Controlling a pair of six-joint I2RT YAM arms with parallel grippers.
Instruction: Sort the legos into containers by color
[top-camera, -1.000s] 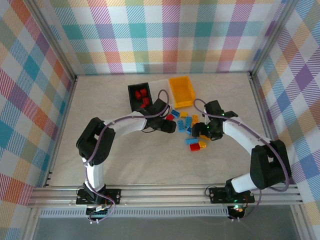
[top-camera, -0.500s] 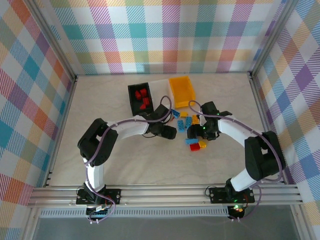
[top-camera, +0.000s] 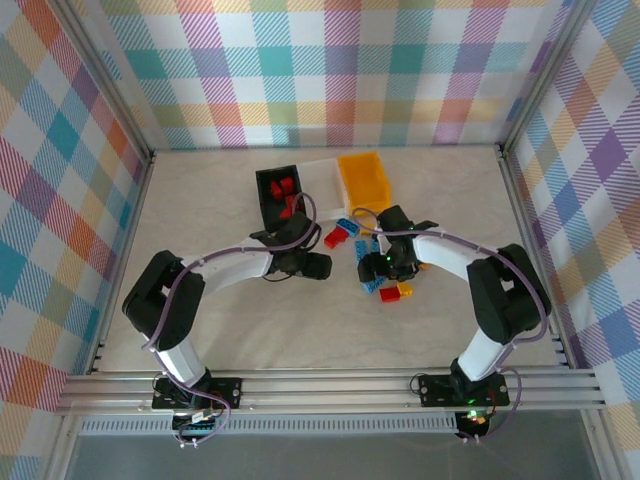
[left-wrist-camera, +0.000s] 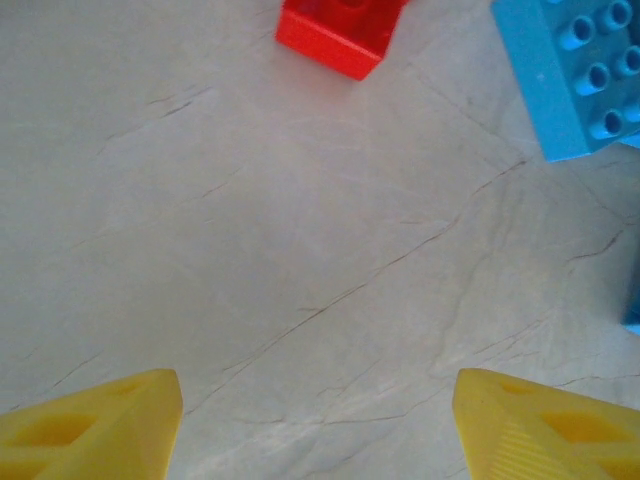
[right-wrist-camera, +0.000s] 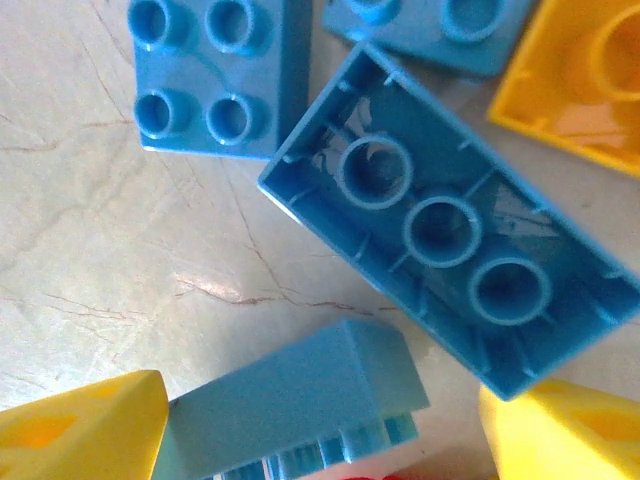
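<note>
Loose legos lie mid-table: a red brick (top-camera: 335, 237), blue ones (top-camera: 347, 227) and a red and yellow pair (top-camera: 396, 291). The black container (top-camera: 262, 200) holds red bricks; the white container (top-camera: 320, 172) and the yellow container (top-camera: 362, 180) stand beside it. My left gripper (top-camera: 322, 266) is open over bare table (left-wrist-camera: 320, 300), with a red brick (left-wrist-camera: 340, 30) and a blue brick (left-wrist-camera: 580, 70) ahead of it. My right gripper (right-wrist-camera: 320, 430) is open, straddling a blue brick (right-wrist-camera: 290, 410) that lies on its side against the left finger (right-wrist-camera: 80, 430).
Beyond the right gripper lie an overturned blue brick (right-wrist-camera: 450, 230), a studs-up blue brick (right-wrist-camera: 215, 70) and a yellow brick (right-wrist-camera: 580, 80). Checked walls ring the table, and a metal rail (top-camera: 330, 385) runs along the near edge.
The left gripper has drawn back to the left, away from the pile. The right gripper has slid left into the pile, over the blue bricks.
</note>
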